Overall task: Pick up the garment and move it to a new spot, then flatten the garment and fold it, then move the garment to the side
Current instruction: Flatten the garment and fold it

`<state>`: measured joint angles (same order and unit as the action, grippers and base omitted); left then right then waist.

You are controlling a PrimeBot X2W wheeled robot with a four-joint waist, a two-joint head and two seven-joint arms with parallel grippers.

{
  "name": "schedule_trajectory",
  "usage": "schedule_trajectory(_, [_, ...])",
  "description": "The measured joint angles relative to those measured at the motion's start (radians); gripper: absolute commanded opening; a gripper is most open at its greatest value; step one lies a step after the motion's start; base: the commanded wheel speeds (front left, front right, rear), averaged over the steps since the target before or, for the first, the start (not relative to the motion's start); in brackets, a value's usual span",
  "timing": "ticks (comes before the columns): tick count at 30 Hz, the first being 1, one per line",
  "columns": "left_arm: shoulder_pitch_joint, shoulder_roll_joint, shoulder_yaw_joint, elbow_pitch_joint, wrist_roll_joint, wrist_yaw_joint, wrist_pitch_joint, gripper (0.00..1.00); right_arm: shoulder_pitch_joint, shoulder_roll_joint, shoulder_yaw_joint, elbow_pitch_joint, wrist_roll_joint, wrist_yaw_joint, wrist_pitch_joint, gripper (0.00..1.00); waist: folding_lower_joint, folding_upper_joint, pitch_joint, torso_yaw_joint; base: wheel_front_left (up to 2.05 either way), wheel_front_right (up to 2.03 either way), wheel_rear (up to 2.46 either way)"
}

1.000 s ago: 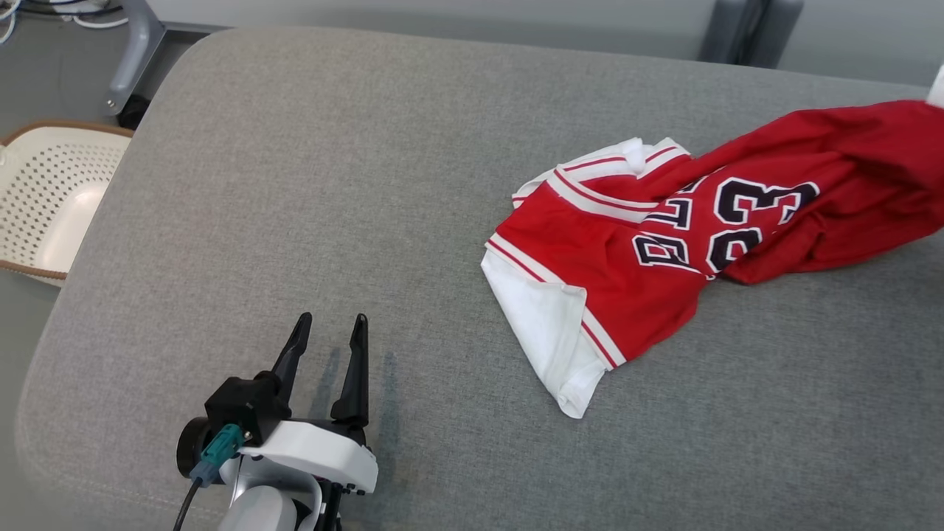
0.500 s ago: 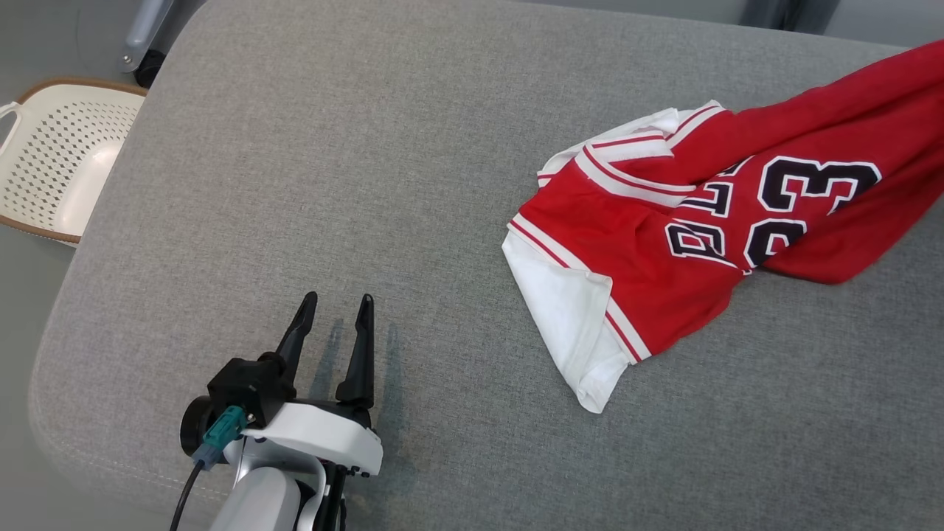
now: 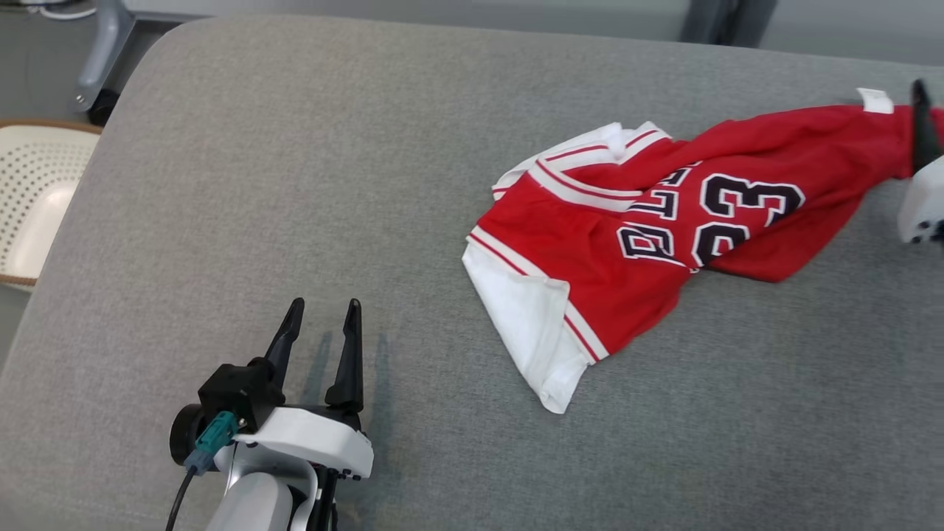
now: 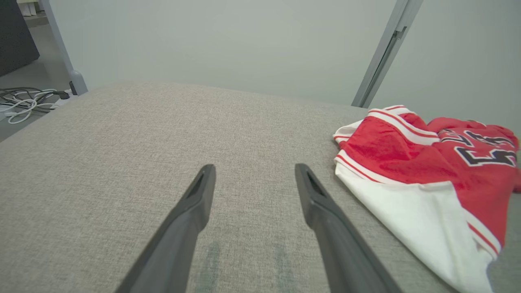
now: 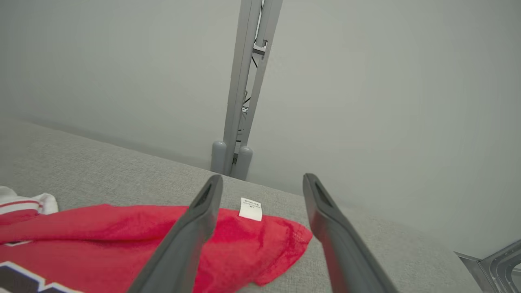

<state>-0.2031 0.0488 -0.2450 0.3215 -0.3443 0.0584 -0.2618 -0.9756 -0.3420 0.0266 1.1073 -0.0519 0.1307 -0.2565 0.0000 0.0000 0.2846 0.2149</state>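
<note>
The red garment (image 3: 664, 243) with white trim and the number 23 lies crumpled on the right half of the grey padded surface (image 3: 295, 147), with one white sleeve pointing toward the robot. The right gripper (image 5: 262, 179) is just above the far right end of the garment, near a small white label (image 5: 250, 208); its two fingers are spread apart and hold nothing. The left gripper (image 3: 326, 304) hovers low over the bare surface, well apart from the garment, its fingers also spread and empty. A white perforated basket (image 3: 29, 184) stands beside the left edge of the surface
</note>
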Motion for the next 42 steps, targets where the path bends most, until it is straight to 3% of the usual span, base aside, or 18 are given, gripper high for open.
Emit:
schedule_trajectory(11, [0.023, 0.000, 0.014, 0.012, 0.011, -0.006, 0.000, 1.00, 0.216, 0.106, 0.112, -0.076, 0.242, 0.000, -0.004, 1.00, 0.0000, 0.0000, -0.070, -0.069, 0.00, 0.00, 0.00])
schedule_trajectory(17, [0.031, 0.000, 0.014, 0.017, 0.016, -0.014, 0.000, 1.00, 0.330, 0.157, 0.180, -0.102, 0.350, 0.000, 0.014, 1.00, 0.0000, 0.0000, -0.091, -0.069, 0.00, 0.00, 0.00])
schedule_trajectory(28, [0.033, 0.000, 0.001, 0.018, 0.012, -0.015, 0.000, 1.00, 0.326, 0.165, 0.239, -0.081, 0.405, 0.000, 0.064, 1.00, 0.0000, 0.0000, -0.089, -0.013, 0.00, 0.00, 0.00])
schedule_trajectory(37, [0.035, 0.000, -0.010, 0.017, 0.000, -0.012, 0.000, 1.00, 0.291, 0.155, 0.329, -0.006, 0.384, 0.000, 0.127, 1.00, 0.0000, 0.0000, -0.082, 0.034, 0.00, 0.00, 0.00])
schedule_trajectory(39, [0.035, 0.000, -0.012, 0.017, -0.002, -0.012, 0.000, 1.00, 0.279, 0.150, 0.337, 0.012, 0.378, 0.000, 0.133, 0.44, 0.0000, 0.0000, -0.082, 0.039, 0.00, 0.00, 0.00])
schedule_trajectory(41, [0.035, 0.000, -0.013, 0.017, -0.002, -0.008, 0.000, 1.00, 0.272, 0.150, 0.339, 0.028, 0.376, 0.000, 0.132, 0.22, 0.0000, 0.0000, -0.084, 0.041, 0.00, 0.00, 0.00])
schedule_trajectory(42, [0.036, 0.000, -0.013, 0.017, -0.002, -0.007, 0.000, 1.00, 0.267, 0.150, 0.340, 0.035, 0.375, 0.000, 0.128, 0.04, 0.0000, 0.0000, -0.085, 0.041, 0.00, 0.00, 0.00])
